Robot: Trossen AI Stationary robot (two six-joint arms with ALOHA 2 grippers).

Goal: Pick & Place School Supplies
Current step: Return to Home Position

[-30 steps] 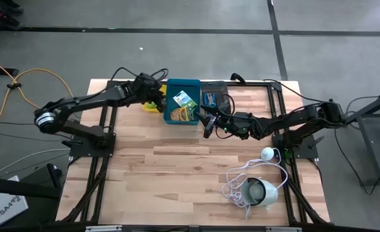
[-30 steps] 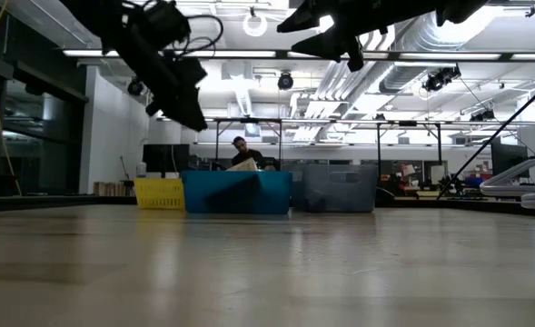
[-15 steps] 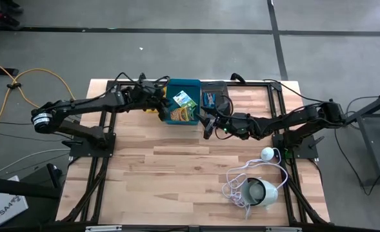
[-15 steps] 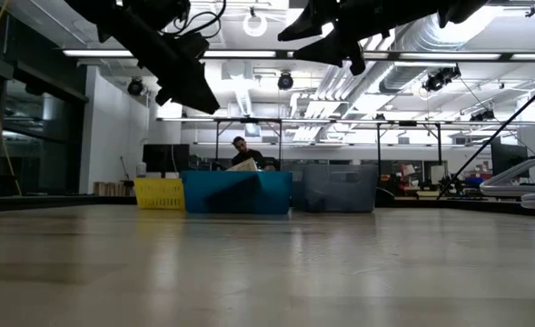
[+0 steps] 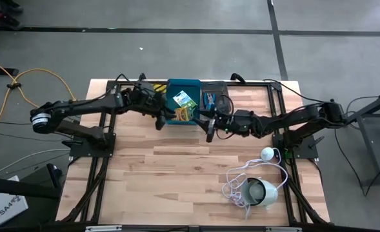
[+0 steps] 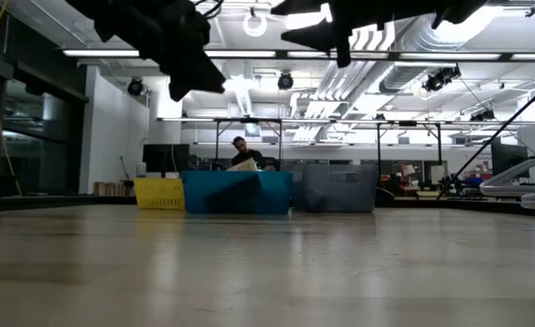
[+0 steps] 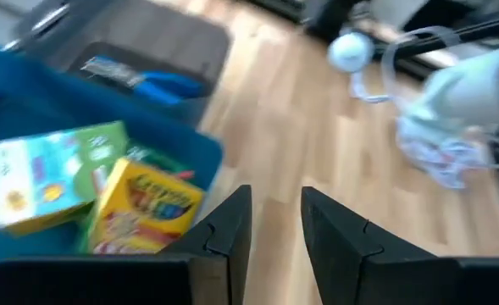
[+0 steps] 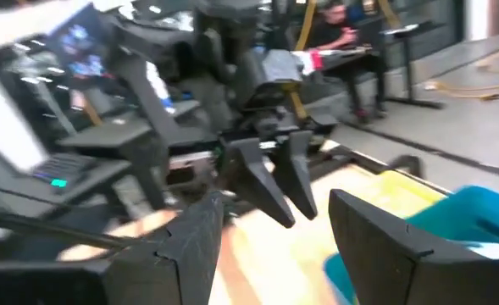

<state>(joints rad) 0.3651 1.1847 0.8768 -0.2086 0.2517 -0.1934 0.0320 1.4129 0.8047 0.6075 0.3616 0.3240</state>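
Nearest us, well in front of the blue bin (image 5: 183,82), lies the round white device (image 5: 262,192). Just before that bin both grippers hang empty: the left gripper (image 5: 160,121) narrowly parted, the right gripper (image 5: 208,131) half open. Inside it lie the crayon boxes (image 5: 185,113); the scissors (image 5: 209,98) sit in the grey bin (image 5: 214,84) beside it. We judge sorting done; next, both arms must fold home, clear of the bins.

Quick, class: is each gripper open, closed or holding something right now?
Left gripper: slightly open, holding nothing.
Right gripper: half open, holding nothing.
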